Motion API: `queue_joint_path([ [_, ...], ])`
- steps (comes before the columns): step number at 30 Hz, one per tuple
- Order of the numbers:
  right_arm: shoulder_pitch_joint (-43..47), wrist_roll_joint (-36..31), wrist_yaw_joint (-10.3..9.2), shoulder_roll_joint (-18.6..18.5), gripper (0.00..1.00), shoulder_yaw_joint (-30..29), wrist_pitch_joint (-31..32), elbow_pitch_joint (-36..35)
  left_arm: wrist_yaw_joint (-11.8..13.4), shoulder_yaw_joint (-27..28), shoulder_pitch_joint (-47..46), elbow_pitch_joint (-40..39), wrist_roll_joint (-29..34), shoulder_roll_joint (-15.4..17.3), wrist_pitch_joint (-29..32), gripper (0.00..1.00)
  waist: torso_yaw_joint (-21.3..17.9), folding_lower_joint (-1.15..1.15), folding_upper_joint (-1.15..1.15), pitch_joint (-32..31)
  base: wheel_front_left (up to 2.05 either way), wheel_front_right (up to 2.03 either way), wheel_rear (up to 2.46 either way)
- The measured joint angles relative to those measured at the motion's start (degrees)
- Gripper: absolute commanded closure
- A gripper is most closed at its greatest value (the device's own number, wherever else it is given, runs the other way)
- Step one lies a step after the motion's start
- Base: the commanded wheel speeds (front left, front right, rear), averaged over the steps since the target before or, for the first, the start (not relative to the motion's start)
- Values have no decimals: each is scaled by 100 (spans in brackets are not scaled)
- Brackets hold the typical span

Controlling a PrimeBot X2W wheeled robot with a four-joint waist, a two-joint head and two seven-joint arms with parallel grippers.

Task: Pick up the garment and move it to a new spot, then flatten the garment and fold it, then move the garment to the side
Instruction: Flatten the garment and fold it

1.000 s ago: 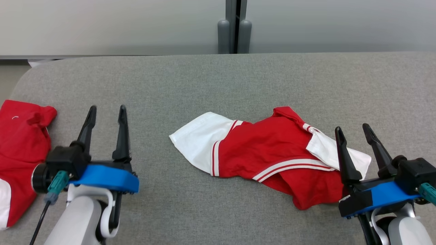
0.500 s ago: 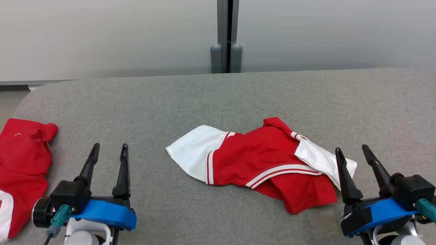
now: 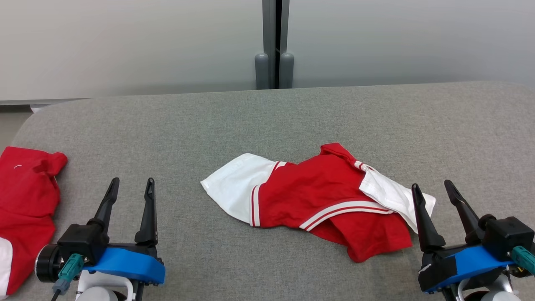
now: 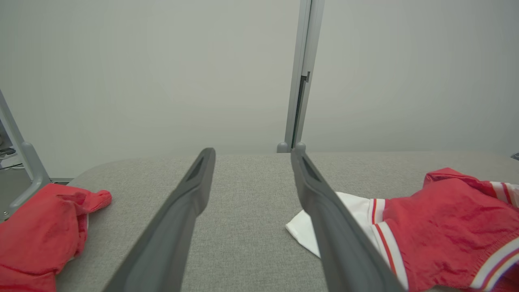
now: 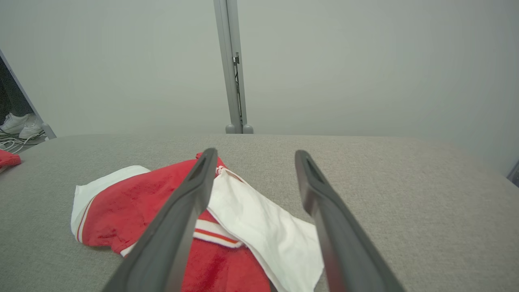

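Note:
A crumpled red and white garment (image 3: pixel 322 200) with white stripes lies in the middle of the grey table (image 3: pixel 267 121). It also shows at the right of the left wrist view (image 4: pixel 446 231) and under the fingers in the right wrist view (image 5: pixel 162 202). My left gripper (image 3: pixel 131 187) stands open at the lower left, well apart from the garment, nothing between its fingers (image 4: pixel 178 227). My right gripper (image 3: pixel 431 189) is open at the lower right, hovering just over the garment's white right end, holding nothing.
A second red garment (image 3: pixel 25 200) lies bunched at the table's left edge, seen too in the left wrist view (image 4: pixel 40 235). A pale wall with a grey vertical post (image 3: pixel 273 46) stands behind the table. White shoes and cables (image 5: pixel 16 129) lie on the floor off the table's left.
The head camera has tilted, so the whole scene sits lower in the picture. Both grippers stay open and low at the front, neither touching the garment, which has not changed shape.

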Motion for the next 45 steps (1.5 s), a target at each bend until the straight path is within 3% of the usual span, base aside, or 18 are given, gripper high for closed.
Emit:
queue_joint_path([
  [13, -155, -99, -1, -102, 0, 223, 74, -113, 68, -30, -80, -82, 7, 19, 7, 0, 47, 0, 0, 194, 0, 0, 0],
  [20, -784, -64, 0, -505, 0, 1611, 461, 127, 45, -129, -511, -103, 120, -89, -35, 0, 206, 0, 0, 643, 0, 0, 0],
  [27, -1557, 48, 0, -924, 0, 3027, 911, 896, -70, -188, -966, 9, 221, -350, -131, 0, 499, 1, 1, 1194, 0, 0, 0],
  [35, -2337, 136, 0, -1252, 0, 3724, 1349, 1770, -220, -143, -1223, 260, 337, -611, -178, 0, 875, 0, 0, 1609, 0, 0, 0],
  [36, -2407, 144, 0, -1263, 23, 3778, 1413, 1826, -243, -113, -1229, 268, 364, -634, -178, 0, 901, 0, 0, 1630, 0, 0, 0],
  [38, -2508, 220, -1, -1298, 84, 3874, 1466, 1898, -264, -67, -1238, 271, 414, -693, -179, 0, 932, -1, 0, 1643, 0, 0, 0],
  [39, -2559, 271, -1, -1303, 100, 3922, 1508, 1930, -280, -37, -1239, 285, 433, -717, -179, 0, 936, -1, 0, 1626, 0, 0, 0],
  [45, -2609, 408, -7, -1274, 100, 4076, 1229, 1851, -347, 121, -1157, 337, 565, -800, -179, 0, 875, 1, 1, 1443, 0, 0, 0],
])
